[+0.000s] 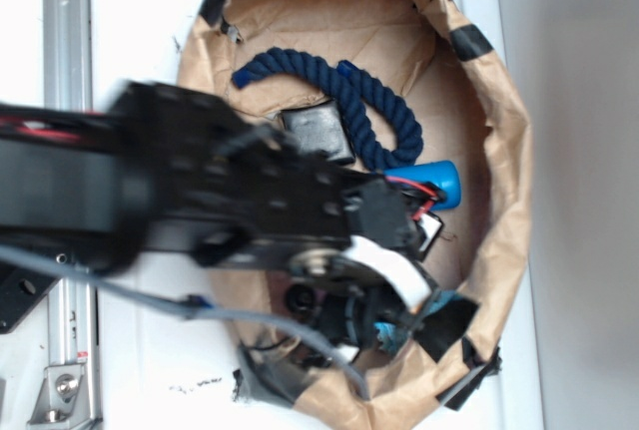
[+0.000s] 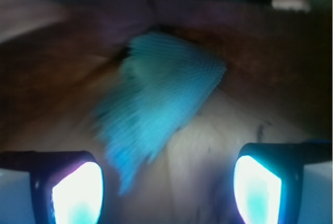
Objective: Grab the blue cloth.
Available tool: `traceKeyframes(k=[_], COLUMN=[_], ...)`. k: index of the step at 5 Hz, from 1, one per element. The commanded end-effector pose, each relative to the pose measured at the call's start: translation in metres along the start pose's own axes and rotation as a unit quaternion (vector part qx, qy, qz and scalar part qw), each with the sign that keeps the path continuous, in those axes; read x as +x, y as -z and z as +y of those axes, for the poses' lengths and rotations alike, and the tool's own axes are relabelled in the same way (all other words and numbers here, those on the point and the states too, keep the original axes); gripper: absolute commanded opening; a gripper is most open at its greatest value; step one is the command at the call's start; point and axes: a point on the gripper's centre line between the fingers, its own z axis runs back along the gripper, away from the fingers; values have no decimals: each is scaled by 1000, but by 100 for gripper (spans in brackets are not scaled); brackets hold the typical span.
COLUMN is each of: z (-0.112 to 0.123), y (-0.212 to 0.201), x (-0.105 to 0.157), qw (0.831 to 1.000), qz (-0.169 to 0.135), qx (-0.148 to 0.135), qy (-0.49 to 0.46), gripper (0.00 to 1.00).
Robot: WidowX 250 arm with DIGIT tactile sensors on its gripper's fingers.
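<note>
- The blue cloth looks soft, light and crumpled.
- The gripper is apart; pinch the raised fold toward 12 o'clock.

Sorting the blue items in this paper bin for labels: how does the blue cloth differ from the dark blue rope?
Colour: the blue cloth is pale teal; the rope is deep navy.
Form: the cloth is a flat, finely ribbed woven piece; the rope is a thick twisted cord lying in a curve.
Place: the cloth lies right ahead of the open gripper, mostly hidden under the arm in the exterior view; the rope lies in plain sight at the bin's far end.
Both are soft and blue.
</note>
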Motion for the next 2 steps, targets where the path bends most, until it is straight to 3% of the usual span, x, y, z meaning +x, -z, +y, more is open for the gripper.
traceKeyframes(k=[1,2], z=[-6,-5], y=[25,34], x=[35,37], qw=[995,995], qz=[-46,-31], qx=[-52,-45], qy=[72,81], gripper=[100,47])
